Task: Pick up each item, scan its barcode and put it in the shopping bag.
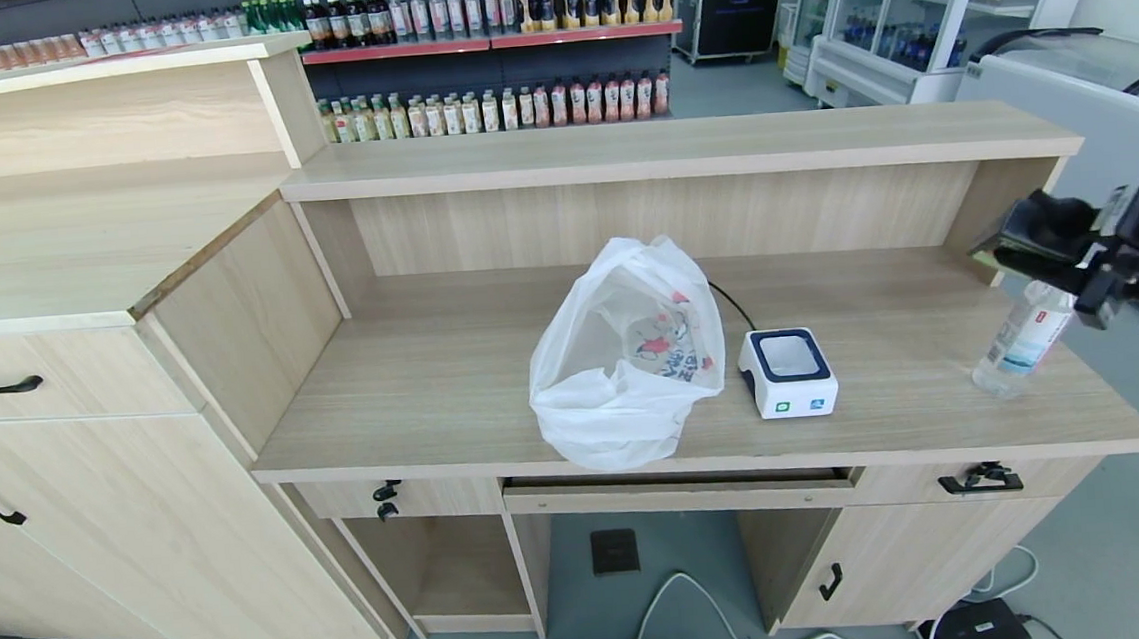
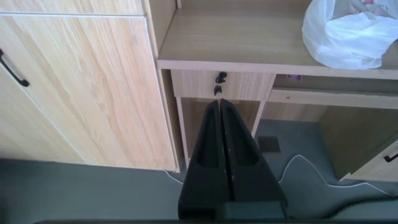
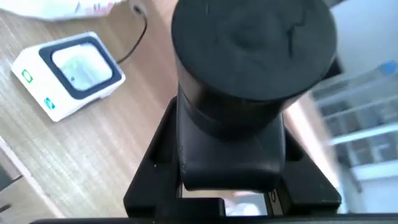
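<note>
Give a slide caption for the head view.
Counter with open shopping bag beside the scanner; right end effector holding a dark item in front of the top of a clear bottle near the right end.

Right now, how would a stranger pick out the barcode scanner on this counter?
Find the long wooden counter; near its middle sits a white shopping bag. The barcode scanner stands just to the bag's right, short of the clear bottle. It is the only small white box, with a dark-framed window on top.
</note>
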